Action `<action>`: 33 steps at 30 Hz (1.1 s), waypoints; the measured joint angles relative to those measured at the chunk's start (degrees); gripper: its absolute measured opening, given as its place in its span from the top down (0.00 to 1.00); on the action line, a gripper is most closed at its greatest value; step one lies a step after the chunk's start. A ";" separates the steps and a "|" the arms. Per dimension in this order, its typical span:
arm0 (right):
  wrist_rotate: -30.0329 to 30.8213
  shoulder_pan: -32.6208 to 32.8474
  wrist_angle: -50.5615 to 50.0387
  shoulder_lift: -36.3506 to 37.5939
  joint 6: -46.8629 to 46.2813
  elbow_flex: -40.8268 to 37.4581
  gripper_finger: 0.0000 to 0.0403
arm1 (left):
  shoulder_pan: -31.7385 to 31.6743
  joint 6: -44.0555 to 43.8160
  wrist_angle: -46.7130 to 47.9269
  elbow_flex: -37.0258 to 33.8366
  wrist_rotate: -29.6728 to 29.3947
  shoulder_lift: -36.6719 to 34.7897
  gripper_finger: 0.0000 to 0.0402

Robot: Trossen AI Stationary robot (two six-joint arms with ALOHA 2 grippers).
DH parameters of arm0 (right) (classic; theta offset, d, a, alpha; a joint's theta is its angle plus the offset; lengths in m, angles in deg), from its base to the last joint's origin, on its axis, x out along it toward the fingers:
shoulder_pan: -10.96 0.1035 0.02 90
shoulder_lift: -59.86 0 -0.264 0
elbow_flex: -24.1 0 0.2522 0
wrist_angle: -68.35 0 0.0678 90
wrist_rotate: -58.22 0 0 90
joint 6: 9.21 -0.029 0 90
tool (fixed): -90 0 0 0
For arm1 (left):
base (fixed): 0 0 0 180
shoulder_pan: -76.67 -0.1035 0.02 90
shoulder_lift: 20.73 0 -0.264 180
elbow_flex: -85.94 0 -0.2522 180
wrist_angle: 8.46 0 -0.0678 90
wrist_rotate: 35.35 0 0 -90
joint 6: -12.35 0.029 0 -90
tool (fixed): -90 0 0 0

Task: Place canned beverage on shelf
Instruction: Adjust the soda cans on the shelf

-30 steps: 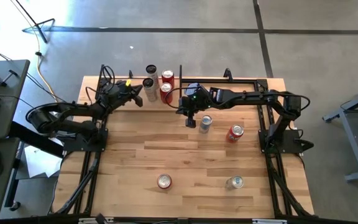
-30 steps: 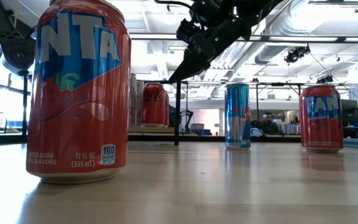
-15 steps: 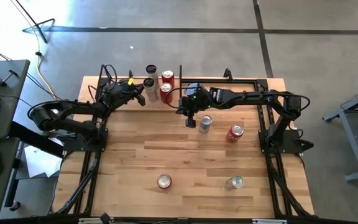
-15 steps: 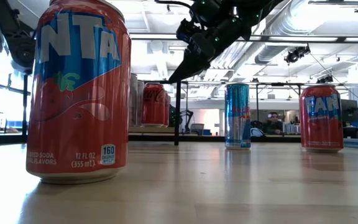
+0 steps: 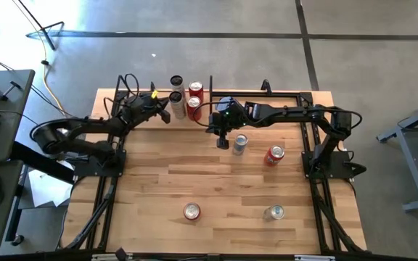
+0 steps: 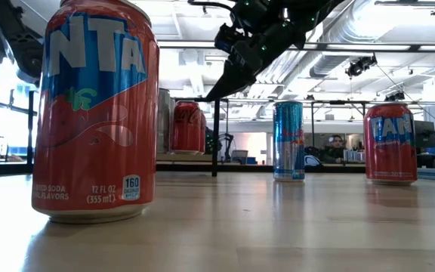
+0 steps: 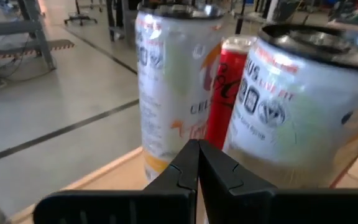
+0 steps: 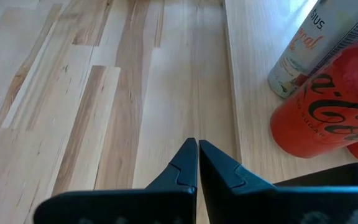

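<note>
The shelf point(image 5: 160, 93) is a pale board along the table's far edge, also in the low view point(image 6: 180, 157). On it stand two white cans point(image 5: 174, 97) point(image 5: 176, 82) and two red cans point(image 5: 194, 107) point(image 5: 196, 90). My left gripper point(image 5: 165, 113) is shut, its tips point(image 7: 197, 149) just before the nearer white can point(image 7: 291, 106). My right gripper point(image 5: 222, 141) is shut and empty above the table, beside a slim blue-and-silver can point(image 5: 239, 143) that stands upright on its base. The right wrist view point(image 8: 197, 149) shows it near the shelf's front edge point(image 8: 229, 74). My left gripper's shut fingertips point(image 7: 191, 163) come level from the table's left toward the side of the nearer white can point(image 7: 253, 143) on the shelf. I cannot tell whether they touch it.
A red Fanta can point(image 5: 274, 154) stands right of the slim can. Another red Fanta can point(image 5: 191, 211) and a silver can point(image 5: 273, 212) stand near the table's front edge. A black upright rod point(image 5: 210, 87) rises at the shelf's right end. Bare tabletop lies in the middle.
My left gripper has crept a little toward the white cans on the shelf, staying shut.
</note>
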 joint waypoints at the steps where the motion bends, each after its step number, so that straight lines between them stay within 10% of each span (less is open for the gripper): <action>1: 0.00 0.00 0.09 0.00 -0.04 0.00 1.00 | 0.03 0.00 1.91 0.00 -0.01 -1.02 1.00; 14: 5.66 1.63 2.53 -0.23 -1.59 1.56 1.00 | 2.85 -0.38 5.82 -4.80 1.77 -9.19 1.00; 33: 18.58 0.72 -11.95 -15.87 -4.57 26.24 1.00 | 4.80 3.52 1.30 -7.15 17.56 -8.75 1.00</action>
